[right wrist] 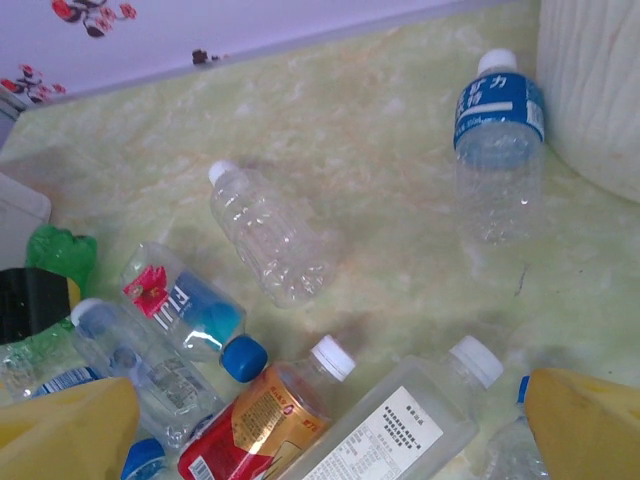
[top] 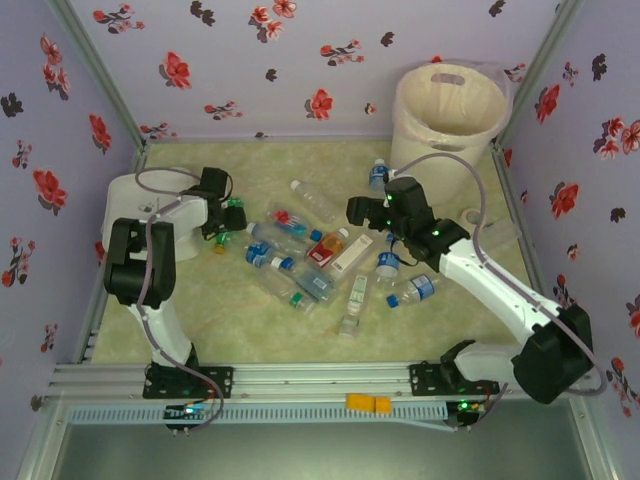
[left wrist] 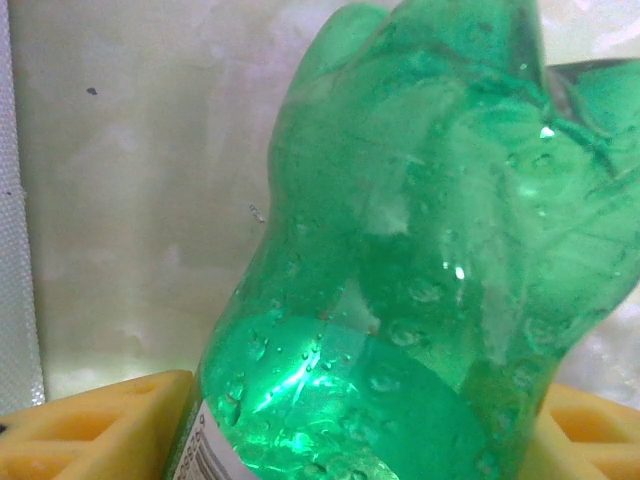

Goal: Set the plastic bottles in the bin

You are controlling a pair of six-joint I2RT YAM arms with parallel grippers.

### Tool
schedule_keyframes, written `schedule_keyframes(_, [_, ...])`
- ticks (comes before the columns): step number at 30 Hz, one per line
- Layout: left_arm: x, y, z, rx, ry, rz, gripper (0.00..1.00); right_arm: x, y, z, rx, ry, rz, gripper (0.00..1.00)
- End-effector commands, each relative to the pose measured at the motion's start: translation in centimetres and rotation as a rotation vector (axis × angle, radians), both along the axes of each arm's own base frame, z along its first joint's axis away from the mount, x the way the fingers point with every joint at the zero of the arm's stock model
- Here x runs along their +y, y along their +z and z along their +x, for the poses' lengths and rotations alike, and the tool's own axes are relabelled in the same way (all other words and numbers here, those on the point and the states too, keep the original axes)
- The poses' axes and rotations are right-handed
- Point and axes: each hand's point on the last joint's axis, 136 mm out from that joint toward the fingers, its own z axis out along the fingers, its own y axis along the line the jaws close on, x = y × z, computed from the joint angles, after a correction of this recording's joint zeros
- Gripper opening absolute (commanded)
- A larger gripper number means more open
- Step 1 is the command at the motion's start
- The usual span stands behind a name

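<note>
Across the pale green marbled tabletop, the small plastic bottles lie scattered in a loose heap between the two arms. None of them can be seen inside the tall cream-beige round bin, which stands in the far right corner.

The left end effector is down at the left edge of the heap, around a crumpled translucent green plastic bottle. From the left wrist camera, its yellow pads sit tight against either side of that bottle, so it looks pinched between them. Droplets cling inside the green wall.

The right end effector hovers over the right side of the heap with its yellow fingers spread wide and nothing between them. Under it lie an orange-red bottle with a white cap and, touching it, a clear bottle with a white printed label. Just left of these is a clear bottle with a red-and-blue label and blue cap. Further off is a bare clear bottle with a white cap, lying on its own. A clear bottle with a blue label sits apart from the rest, just beside the bin's ribbed wall.
</note>
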Motion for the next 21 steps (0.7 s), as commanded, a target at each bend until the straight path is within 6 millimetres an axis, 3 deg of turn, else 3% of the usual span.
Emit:
schedule_keyframes(1, [0.3,0.7,-0.5,0.005,-0.007,0.008,0.5,-0.5,-0.9,-0.2,0.008,-0.01,-0.038,1.0])
schedule_keyframes(6, [0.0,4.0,-0.4,-0.073,-0.014,-0.009,0.41,0.5,-1.1,0.0,0.02,0.022,-0.012,1.0])
schedule_keyframes(11, [-1.6,9.4,-0.7,-0.215,-0.046,-0.085,0.33,1.2,0.3,0.3,-0.027,0.051,0.022,1.0])
schedule_keyframes(17, [-7.0,16.3,-2.3,-0.419,-0.196,-0.328,0.3,3.9,3.5,0.0,-0.089,0.176,0.14,1.0])
schedule_keyframes(21, [-9.7,18.9,-3.6,-0.492,-0.207,-0.503,0.3,6.9,5.3,-1.0,-0.138,0.324,0.288,1.0])
